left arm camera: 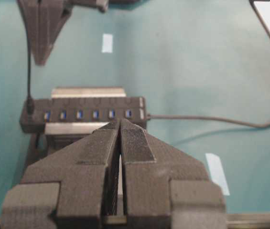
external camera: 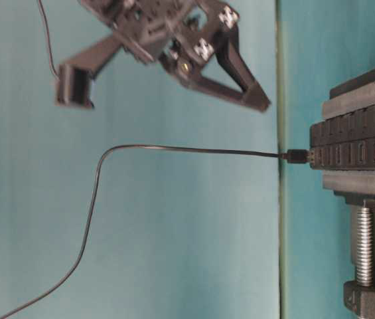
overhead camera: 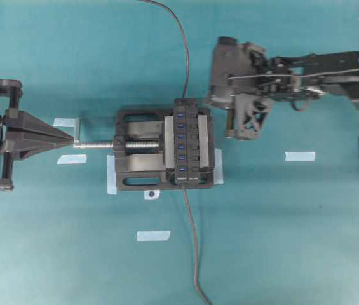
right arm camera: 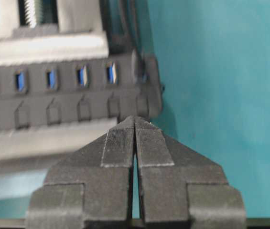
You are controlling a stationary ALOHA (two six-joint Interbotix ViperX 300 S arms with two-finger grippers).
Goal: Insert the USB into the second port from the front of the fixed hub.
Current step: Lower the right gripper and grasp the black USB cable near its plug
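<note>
USB stands upright in the last slot at the far end of the fixed hub, its cable rising from it. Six blue ports nearer than it are open. That looks like the end slot, not the second, so I'd call the task not done: pull it and reseat one port over. Can't tell which end is "front". The hub sits clamped in the vise. Right gripper is closed and empty, near the hub's far right. Left gripper is closed and empty, well left.
</note>
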